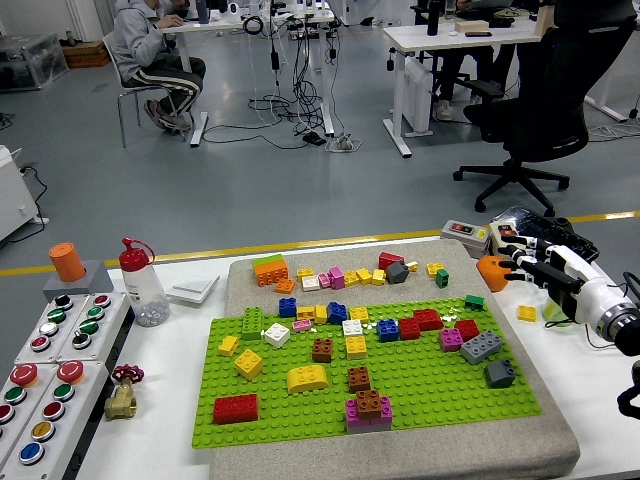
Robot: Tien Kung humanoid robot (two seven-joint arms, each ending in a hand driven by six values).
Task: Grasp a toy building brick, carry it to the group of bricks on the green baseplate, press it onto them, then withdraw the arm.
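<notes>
Off the baseplate's point(420, 395) right edge, the right hand point(545, 268) hovers empty, fingers spread.

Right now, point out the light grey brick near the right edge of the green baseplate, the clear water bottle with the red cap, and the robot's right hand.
light grey brick point(482, 346), head view, studded top.
clear water bottle with the red cap point(148, 293), head view, clear body.
right hand point(545, 263), head view, middle of the white hand.

Robot's right hand point(545, 268) has a glossy white shell with black finger joints and black fingertips. A white forearm point(601, 298) segment meets a black cuff near the edge.
</notes>
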